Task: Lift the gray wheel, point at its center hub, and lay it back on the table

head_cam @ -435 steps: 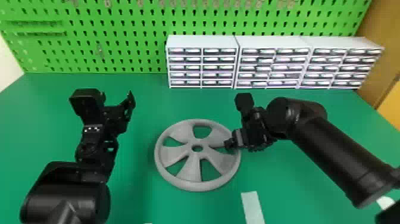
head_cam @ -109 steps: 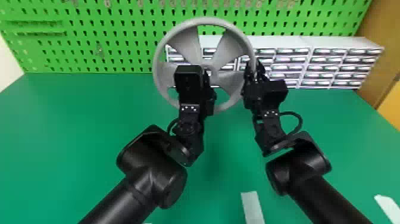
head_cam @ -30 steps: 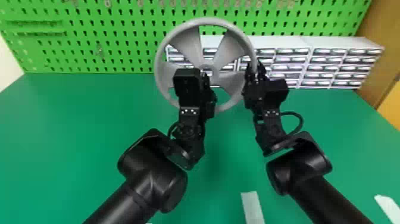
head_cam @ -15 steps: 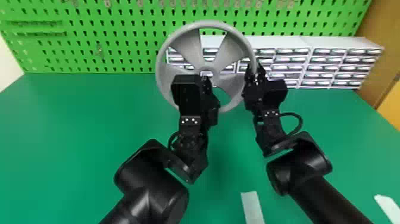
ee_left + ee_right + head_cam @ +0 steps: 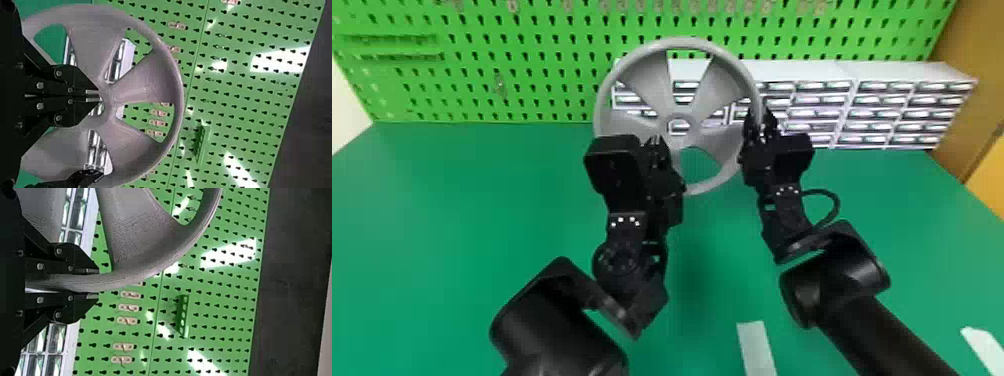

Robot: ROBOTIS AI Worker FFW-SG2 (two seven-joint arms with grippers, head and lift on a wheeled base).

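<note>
**Stiff gray wheel, held upright by 1 side of its rim**

Nearest, the left gripper (image 5: 92,96) has its 2 fingers clenched on nothing, tips at the hub (image 5: 110,100); I cannot tell if they touch it. Just beyond those tips stands the wheel (image 5: 713,86), its rim (image 5: 679,44) pinched between the 2 fingers of the right gripper (image 5: 92,284). It looks stiff and fairly light, probably plastic — 1 pinch should carry it, though the smooth curve could pivot or slip. For laying it on the table (image 5: 457,200) below the fingers, take the rim at 2 opposite sides — the thin spokes may be weaker.
</note>
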